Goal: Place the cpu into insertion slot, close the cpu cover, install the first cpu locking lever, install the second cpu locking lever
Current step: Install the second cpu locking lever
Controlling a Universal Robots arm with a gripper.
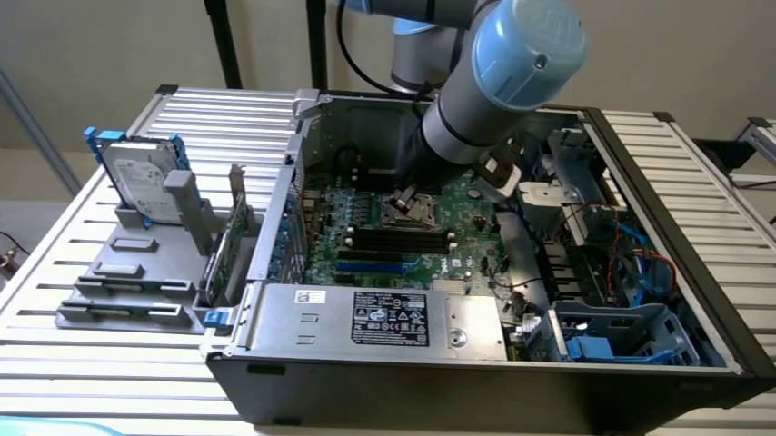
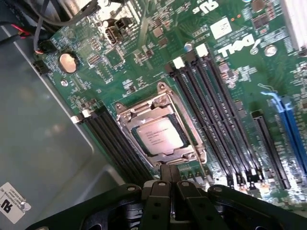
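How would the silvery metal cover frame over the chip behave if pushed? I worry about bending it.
The silvery metal cover frame looks thin and stiff, so probably springy, not floppy. It lies flat around the pale square chip, so it likely won't slide. The shut gripper sits at its edge.

Arm (image 1: pixel 485 100): grey tube links, pale blue joint caps, black cable; black hand (image 2: pixel 170 203).

This is looking like a robotics lab or test bench for computer assembly. An opened desktop computer case (image 1: pixel 485 381) is lying on a slatted metal table (image 1: pixel 73 363), a robot arm (image 1: pixel 497 82) is reaching in from the upper centre, and a hard drive (image 1: pixel 140 182) is standing in a grey fixture (image 1: pixel 122 291) at left.
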